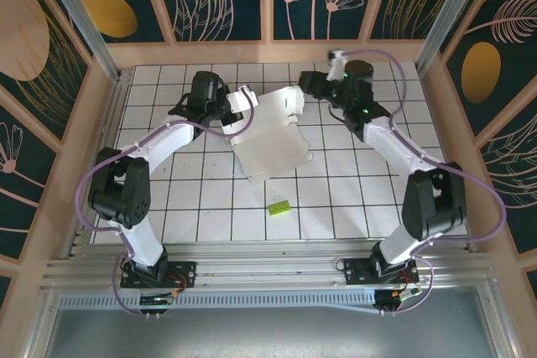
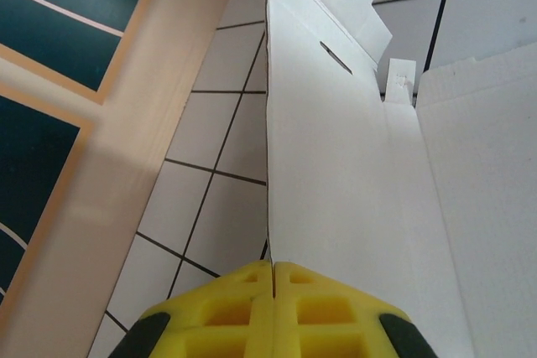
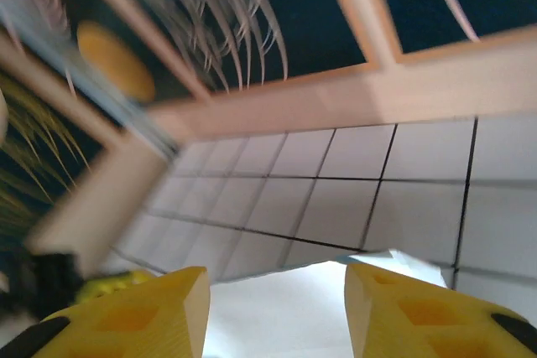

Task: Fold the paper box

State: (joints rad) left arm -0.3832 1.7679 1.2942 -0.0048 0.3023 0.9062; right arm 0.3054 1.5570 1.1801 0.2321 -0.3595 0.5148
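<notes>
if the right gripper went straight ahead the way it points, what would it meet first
Most likely the paper box: its white edge lies just ahead of the right gripper, between the open jaws. Depth is hard to judge here.

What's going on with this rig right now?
Both arms are working on the paper box, a thin, pale grey-white cardboard sheet with tabs. It is opened out over the white tiled table and not yet a box. The left gripper is shut on one edge of the sheet. The right gripper is open, with the far edge showing between its fingers. A small lime-green block lies apart, nearer the arm bases.
</notes>
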